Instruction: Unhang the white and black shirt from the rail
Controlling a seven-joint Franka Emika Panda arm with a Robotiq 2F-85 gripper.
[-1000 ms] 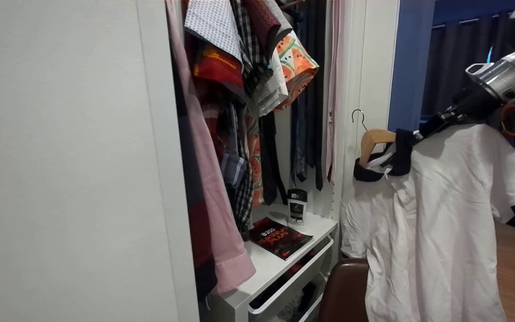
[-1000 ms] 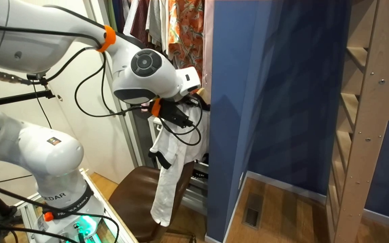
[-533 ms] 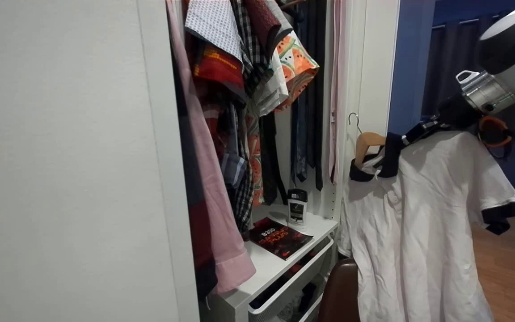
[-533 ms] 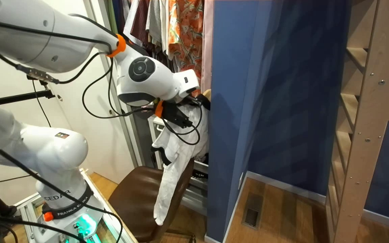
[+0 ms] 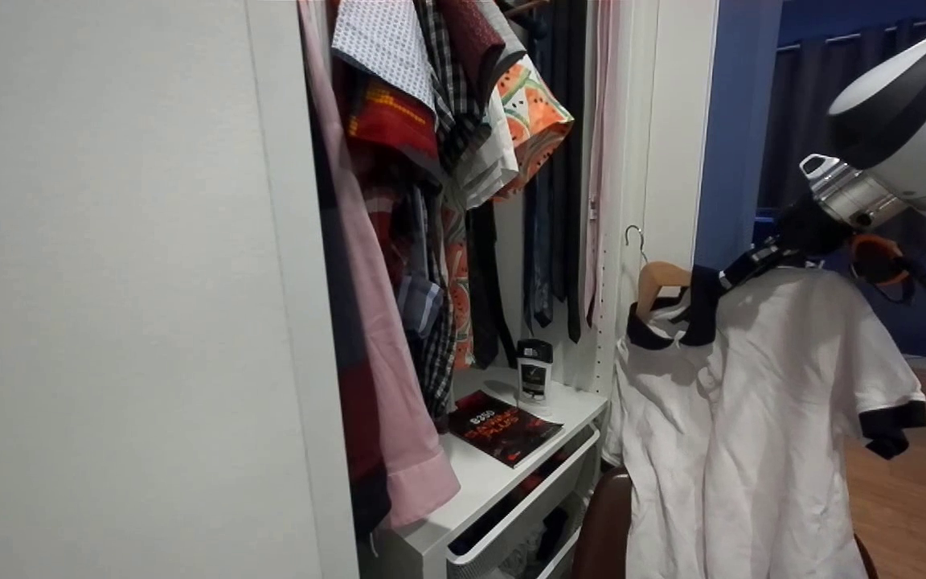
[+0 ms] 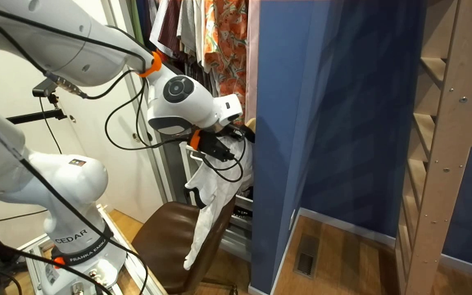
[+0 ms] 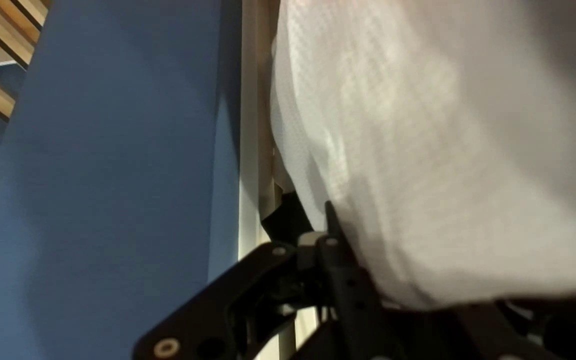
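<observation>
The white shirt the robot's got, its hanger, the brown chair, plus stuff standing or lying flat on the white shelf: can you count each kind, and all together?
White shirt: 1
Wooden hanger: 1
Brown chair: 1
Black booklet: 1
Black-capped container: 1
Total: 5

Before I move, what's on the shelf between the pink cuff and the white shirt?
In an exterior view, a dark booklet lies flat and a black-capped container stands on the white shelf, between the pink cuff and the white shirt.
</observation>
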